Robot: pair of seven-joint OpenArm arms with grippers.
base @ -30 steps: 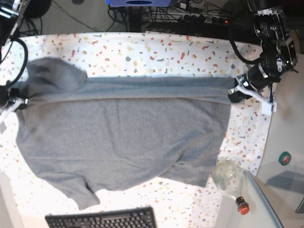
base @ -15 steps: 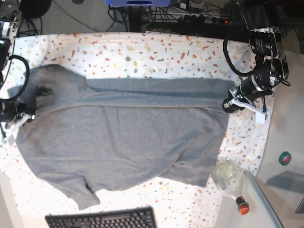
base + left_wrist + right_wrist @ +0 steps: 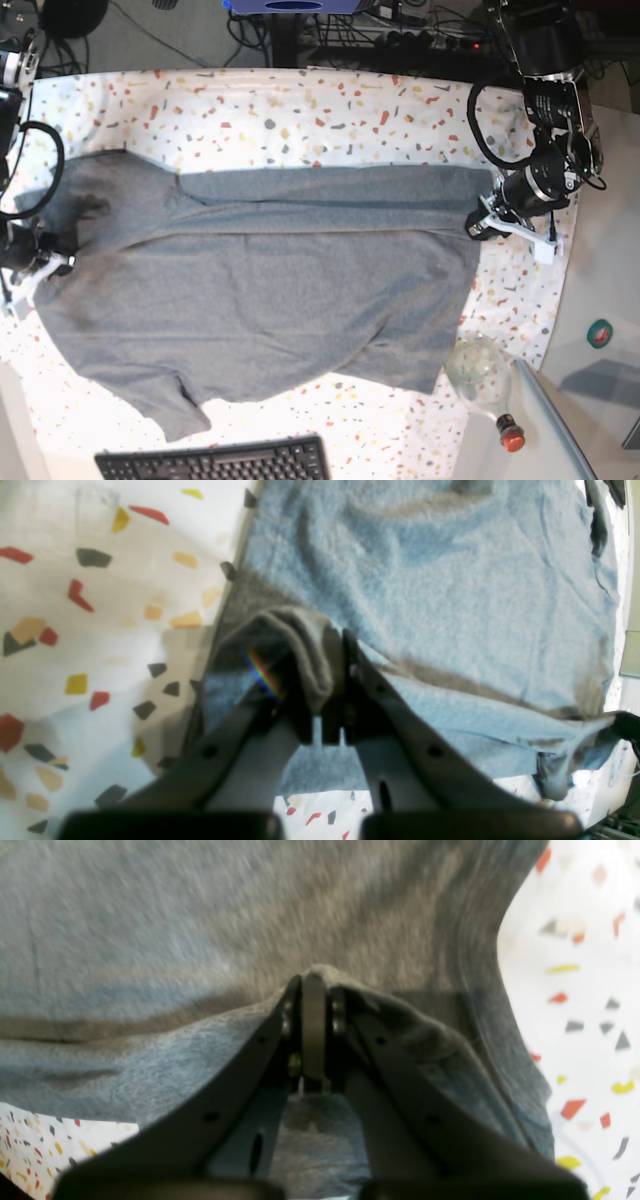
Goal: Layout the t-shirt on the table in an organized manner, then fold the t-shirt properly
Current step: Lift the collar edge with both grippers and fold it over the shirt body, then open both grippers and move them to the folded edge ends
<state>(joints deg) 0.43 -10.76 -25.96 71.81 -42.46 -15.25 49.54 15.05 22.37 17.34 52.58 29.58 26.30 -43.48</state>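
Folded edge of t-shirt [image 3: 260,290] carried nearer the keyboard [image 3: 215,462], both jaws clamped on its cloth

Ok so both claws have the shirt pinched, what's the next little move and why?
Probably let go of the folded edge now that it is laid down, left claw first. The left claw and right claw each pinch the t-shirt at opposite ends, and the fold covers only a narrow strip along its far side.

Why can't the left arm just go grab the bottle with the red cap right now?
Probably not yet. The left pincer is shut on the t-shirt hem, so it is busy. The bottle stands close on that side, nothing blocking it, but the arm must let go first.
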